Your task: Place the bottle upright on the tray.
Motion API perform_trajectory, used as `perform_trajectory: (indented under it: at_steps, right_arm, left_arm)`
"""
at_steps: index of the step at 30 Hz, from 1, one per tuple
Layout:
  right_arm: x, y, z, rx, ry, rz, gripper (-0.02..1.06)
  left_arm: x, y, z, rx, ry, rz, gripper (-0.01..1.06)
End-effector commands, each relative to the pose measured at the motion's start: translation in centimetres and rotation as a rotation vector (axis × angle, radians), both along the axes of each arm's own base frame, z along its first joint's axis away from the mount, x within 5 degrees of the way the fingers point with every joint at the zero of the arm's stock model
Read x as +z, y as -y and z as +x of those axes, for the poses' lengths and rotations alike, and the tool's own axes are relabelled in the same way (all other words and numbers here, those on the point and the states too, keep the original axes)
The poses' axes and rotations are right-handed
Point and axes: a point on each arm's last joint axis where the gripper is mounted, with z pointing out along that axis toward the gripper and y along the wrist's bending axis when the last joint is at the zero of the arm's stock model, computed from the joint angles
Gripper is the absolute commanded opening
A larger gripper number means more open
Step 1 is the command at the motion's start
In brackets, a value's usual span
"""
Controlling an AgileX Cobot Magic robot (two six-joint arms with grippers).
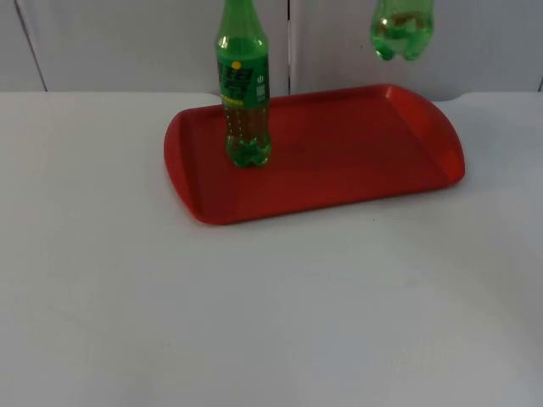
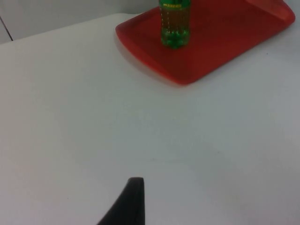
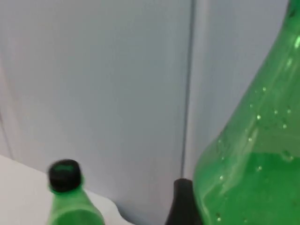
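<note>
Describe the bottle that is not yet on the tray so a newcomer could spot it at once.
Start at the red tray on the white table. Above its far right end, against the grey wall, hangs a green bottle, base down and clear of the tray. The other green bottle stands upright on the tray and shows a label.

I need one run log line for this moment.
standing bottle: upright on red tray | second bottle: in the air above tray's far right | right end effector: beside second bottle
</note>
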Motion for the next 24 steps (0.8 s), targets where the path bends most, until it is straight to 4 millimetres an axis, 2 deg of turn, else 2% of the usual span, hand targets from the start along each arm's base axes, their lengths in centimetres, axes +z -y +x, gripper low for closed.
perform_trajectory:
  at_steps: [1, 3, 7, 9, 11, 13, 15, 19, 24]
  right_arm:
    - [1.5, -0.2, -0.4, 0.079, 0.092, 0.041, 0.0]
    - [1.6, 0.0, -0.3, 0.107, 0.107, 0.036, 0.0]
    - [1.8, 2.4, 0.5, 0.184, 0.104, 0.083, 0.0]
    - [1.9, 2.9, 0.6, 0.203, 0.111, 0.096, 0.0]
    - [1.7, 4.1, 0.9, 0.245, 0.151, 0.022, 0.0]
    - [0.9, 5.0, 1.4, 0.251, 0.17, -0.074, 0.0]
    - [0.2, 5.3, 1.8, 0.246, 0.155, -0.084, 0.0]
    - [-1.4, 5.5, 2.8, 0.226, 0.093, 0.031, 0.0]
    - [-4.6, 5.0, 4.1, 0.256, 0.168, 0.075, 0.0]
  left_arm:
    - [-0.1, 0.0, 0.0, -0.002, 0.002, 0.0, 1.05]
    - [-0.1, 0.0, 0.0, -0.002, 0.002, 0.0, 1.05]
    - [-0.1, 0.0, 0.0, -0.002, 0.002, 0.0, 1.05]
    - [-0.1, 0.0, 0.0, -0.002, 0.002, 0.0, 1.05]
    - [-0.1, 0.0, 0.0, -0.002, 0.002, 0.0, 1.05]
    - [-0.1, 0.0, 0.0, -0.002, 0.002, 0.0, 1.05]
    - [-0.1, 0.0, 0.0, -0.002, 0.002, 0.0, 1.05]
    - [-0.1, 0.0, 0.0, -0.002, 0.002, 0.0, 1.05]
    - [-0.1, 0.0, 0.0, -0.002, 0.002, 0.0, 1.05]
